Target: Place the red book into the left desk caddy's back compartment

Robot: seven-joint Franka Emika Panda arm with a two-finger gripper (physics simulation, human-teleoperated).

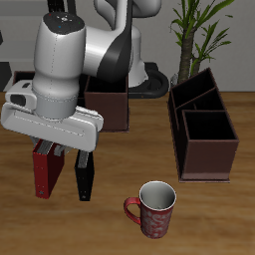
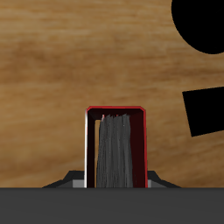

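The red book [image 1: 42,171] stands upright at the lower left of the exterior frame, its long axis vertical, directly beneath the gripper [image 1: 58,151]. The wrist view shows its page edges [image 2: 115,150] between the 2 fingers; whether they pinch it I cannot tell. The left desk caddy [image 1: 204,131] sits at the back left, behind the gripper, its back compartment [image 1: 196,97] uppermost.

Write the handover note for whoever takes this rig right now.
Claw: down over the red book, fingers either side of it; whether it grips yet cannot be told.
Red book stands upright on the table, beside the black book, near the front edge.
Left desk caddy sits apart; its back compartment holds nothing visible.
Done: approach to the book.
Left: grasp, lift, carry over, lower into the back compartment.
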